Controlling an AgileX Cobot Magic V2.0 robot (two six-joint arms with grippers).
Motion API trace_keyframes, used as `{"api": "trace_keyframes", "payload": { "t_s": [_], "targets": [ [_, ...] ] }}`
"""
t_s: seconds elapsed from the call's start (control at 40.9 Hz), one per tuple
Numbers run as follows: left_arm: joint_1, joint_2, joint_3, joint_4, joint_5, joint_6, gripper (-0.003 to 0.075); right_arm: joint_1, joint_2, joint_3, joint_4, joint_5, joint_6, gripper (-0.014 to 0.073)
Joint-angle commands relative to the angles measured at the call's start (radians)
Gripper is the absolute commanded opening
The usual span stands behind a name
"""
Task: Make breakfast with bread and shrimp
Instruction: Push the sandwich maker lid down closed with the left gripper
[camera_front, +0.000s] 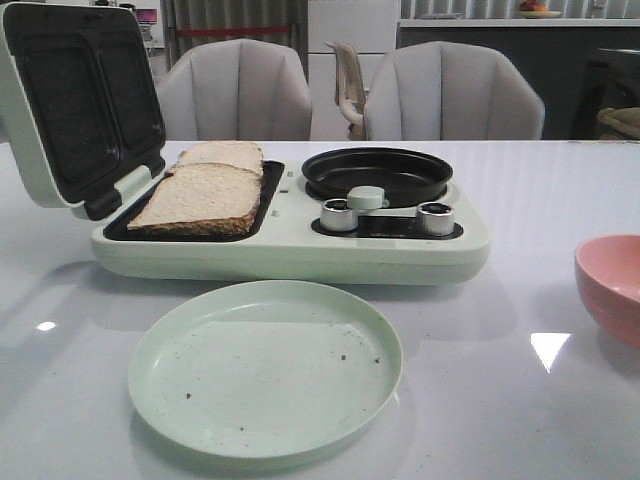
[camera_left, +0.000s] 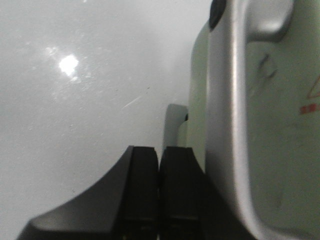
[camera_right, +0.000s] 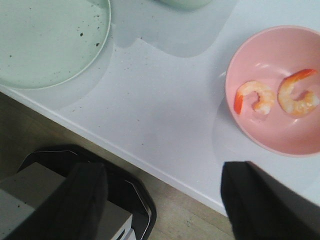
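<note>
Two slices of bread (camera_front: 205, 190) lie overlapping on the left grill plate of the pale green breakfast maker (camera_front: 290, 250), whose lid (camera_front: 80, 100) stands open. Two curled pink-orange shrimp (camera_right: 256, 97) (camera_right: 298, 94) rest in a pink bowl (camera_right: 280, 135) at the table's right edge. My right gripper (camera_right: 165, 200) is open with nothing between its fingers, hovering above the table's near edge, short of the bowl. My left gripper (camera_left: 159, 165) is nearly shut, low over the table beside the maker's lid (camera_left: 265, 125). Neither gripper shows in the front view.
A pale green plate (camera_front: 265, 370) with dark crumbs lies in front of the maker. The maker's right side holds a round black pan (camera_front: 377, 175) and two silver knobs (camera_front: 338, 215). Grey chairs (camera_front: 455, 95) stand behind the table. Below the table edge sits a black-framed base (camera_right: 100, 200).
</note>
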Motion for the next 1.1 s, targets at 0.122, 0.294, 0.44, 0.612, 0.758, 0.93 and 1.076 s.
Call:
{"api": "trace_keyframes", "payload": {
  "t_s": [0.122, 0.294, 0.44, 0.612, 0.758, 0.93, 1.076],
  "targets": [
    [-0.045, -0.047, -0.036, -0.126, 0.004, 0.095, 0.0100, -0.008, -0.012, -0.023, 0.004, -0.039, 0.000, 0.0579],
    [-0.108, -0.052, -0.030, -0.126, 0.002, 0.106, 0.0100, -0.008, -0.012, -0.023, 0.004, -0.039, 0.000, 0.0579],
    [-0.173, -0.086, 0.012, -0.126, -0.017, 0.141, 0.0100, -0.008, -0.012, -0.023, 0.004, -0.037, 0.000, 0.0579],
    [-0.236, -0.156, 0.101, -0.126, -0.067, 0.192, 0.0100, -0.008, -0.012, -0.023, 0.004, -0.037, 0.000, 0.0579],
    [-0.298, -0.248, 0.211, -0.126, -0.117, 0.237, 0.0100, -0.008, -0.012, -0.023, 0.004, -0.037, 0.000, 0.0579],
    [-0.389, -0.367, 0.352, -0.126, -0.191, 0.280, 0.0100, -0.008, -0.012, -0.023, 0.004, -0.037, 0.000, 0.0579],
    [-0.475, -0.468, 0.454, -0.121, -0.218, 0.323, 0.0100, -0.008, -0.012, -0.023, 0.004, -0.037, 0.000, 0.0579]
  ]
}}
